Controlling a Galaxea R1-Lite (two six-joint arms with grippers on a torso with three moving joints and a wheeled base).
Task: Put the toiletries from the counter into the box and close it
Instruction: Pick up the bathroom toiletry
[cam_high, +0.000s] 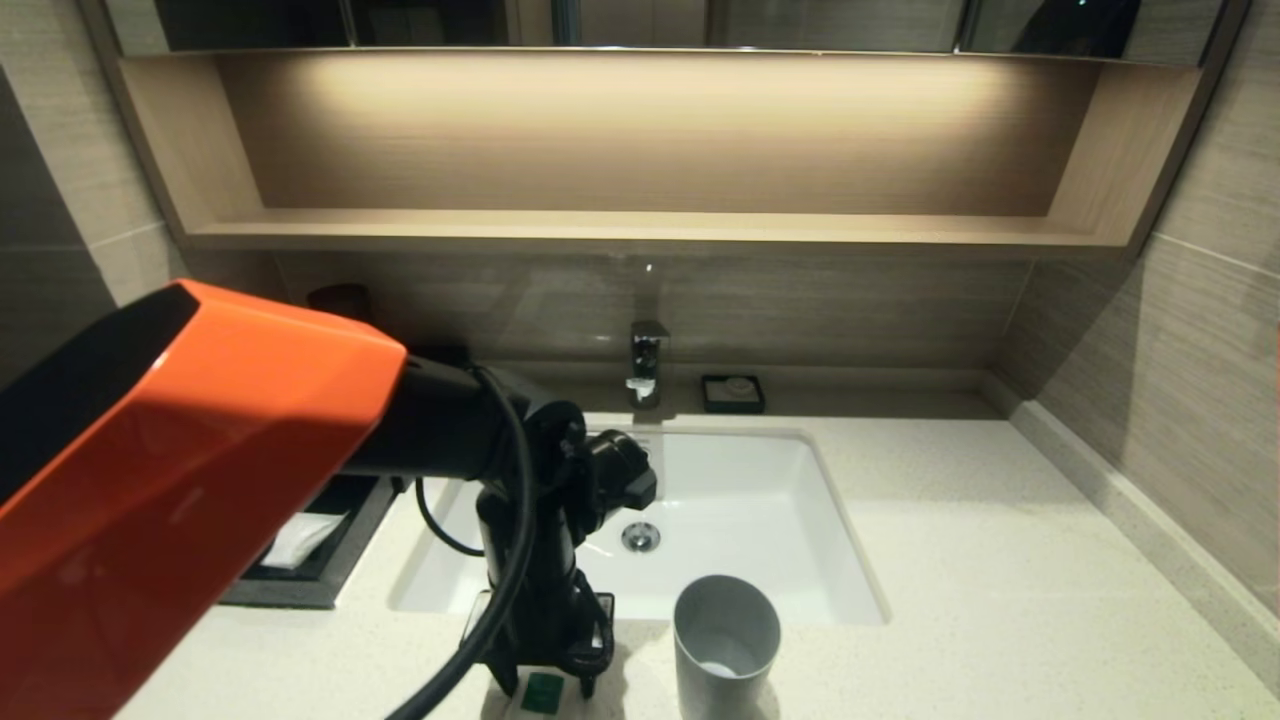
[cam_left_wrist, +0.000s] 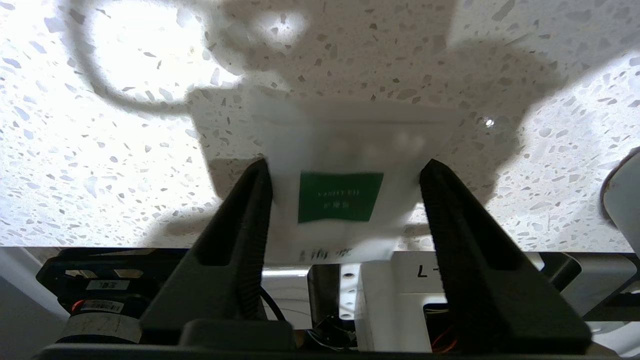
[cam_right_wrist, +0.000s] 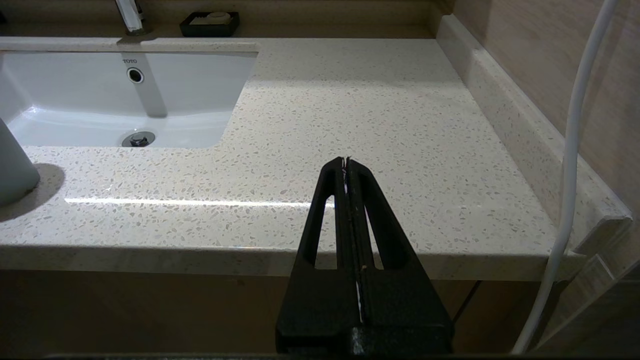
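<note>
Down at the counter's (cam_high: 1000, 560) front edge, in the head view, the left gripper (cam_high: 545, 680) points straight down over the green-square sachet (cam_high: 542, 692), just left of the grey tumbler (cam_high: 726, 640). The black box (cam_high: 310, 565) sits by the basin's (cam_high: 760, 500) left rim, open at the top with something white inside.

From the left wrist, the sachet (cam_left_wrist: 340, 190) lies flat between the two fingers (cam_left_wrist: 240, 240), both at its side edges; a firm grip cannot be confirmed.

From the right wrist, the right gripper (cam_right_wrist: 346, 165) hangs clenched off the front edge, parked.
</note>
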